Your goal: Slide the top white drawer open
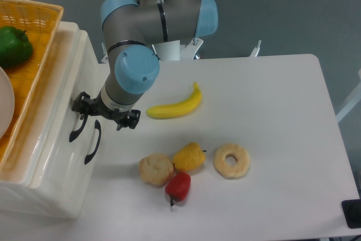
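White surface: one yellow banana; one ring-shaped pastry; one round bun touching one yellow pepper and one red pepper. Orange wicker basket, upper left, holding one green pepper.
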